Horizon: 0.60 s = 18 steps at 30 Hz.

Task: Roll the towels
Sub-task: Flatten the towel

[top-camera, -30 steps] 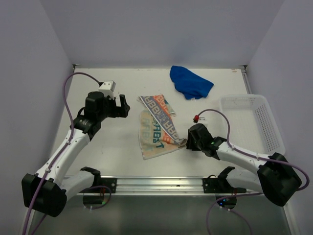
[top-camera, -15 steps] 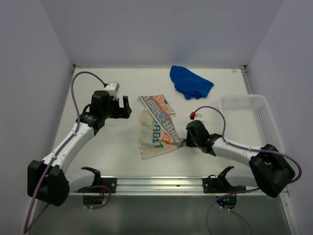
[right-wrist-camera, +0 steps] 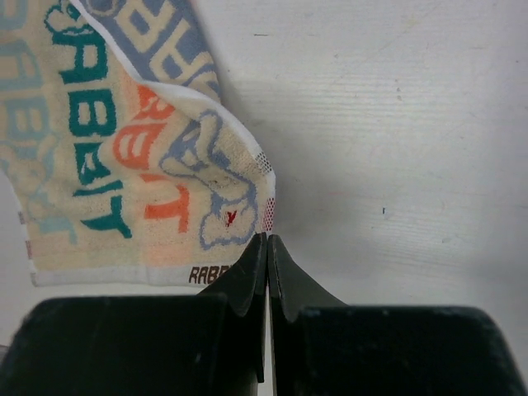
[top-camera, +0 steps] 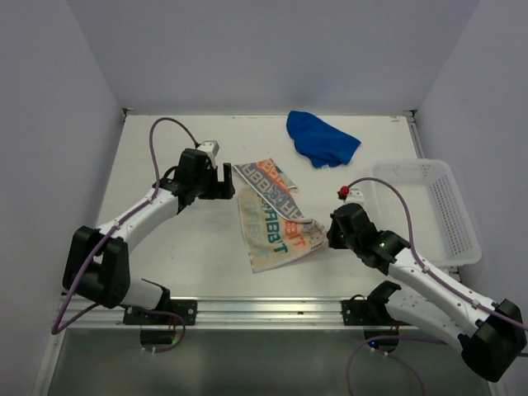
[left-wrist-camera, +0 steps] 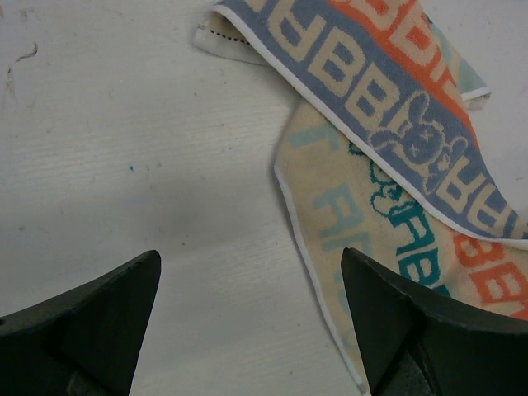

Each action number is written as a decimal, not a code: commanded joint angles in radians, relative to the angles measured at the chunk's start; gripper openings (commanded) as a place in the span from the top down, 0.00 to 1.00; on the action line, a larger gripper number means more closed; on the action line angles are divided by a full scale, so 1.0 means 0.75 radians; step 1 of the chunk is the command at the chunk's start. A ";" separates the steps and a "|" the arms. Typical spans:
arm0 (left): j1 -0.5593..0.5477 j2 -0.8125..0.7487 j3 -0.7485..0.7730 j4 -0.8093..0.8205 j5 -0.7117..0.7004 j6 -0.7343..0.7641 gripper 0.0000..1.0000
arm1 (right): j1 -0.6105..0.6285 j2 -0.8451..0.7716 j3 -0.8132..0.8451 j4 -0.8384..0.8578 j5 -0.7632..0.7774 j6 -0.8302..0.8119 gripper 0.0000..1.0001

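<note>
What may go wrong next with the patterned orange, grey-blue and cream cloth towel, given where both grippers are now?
1. The right gripper is shut on only the very corner of the patterned towel; a pull may slip it free.
2. The towel lies folded over itself, its grey-blue band across the cream part, so rolling now would likely come out crooked.
3. The open left gripper hovers mostly over bare white table; closing there may miss the towel's edge.
</note>
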 commanded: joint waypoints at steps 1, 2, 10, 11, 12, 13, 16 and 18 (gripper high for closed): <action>-0.035 0.103 0.131 0.086 -0.063 -0.049 0.06 | -0.005 -0.066 0.025 -0.167 0.029 0.013 1.00; -0.040 0.124 0.150 0.104 -0.063 -0.053 0.07 | -0.005 -0.076 0.017 -0.167 0.023 0.017 1.00; -0.040 0.322 0.244 0.221 -0.063 -0.294 0.07 | -0.007 -0.148 -0.037 -0.193 -0.001 0.044 1.00; -0.040 0.339 0.254 0.225 -0.065 -0.331 0.07 | -0.005 -0.156 -0.045 -0.191 -0.003 0.046 1.00; -0.036 0.355 0.264 0.231 -0.063 -0.410 0.06 | -0.007 -0.158 -0.049 -0.191 -0.006 0.048 1.00; -0.033 0.390 0.283 0.243 -0.063 -0.447 0.06 | -0.007 -0.158 -0.051 -0.193 -0.008 0.052 1.00; 0.003 0.461 0.324 0.261 -0.041 -0.576 0.07 | -0.007 -0.170 -0.059 -0.193 -0.024 0.052 1.00; 0.048 0.490 0.330 0.317 0.000 -0.642 0.09 | -0.005 -0.183 -0.061 -0.193 -0.032 0.052 1.00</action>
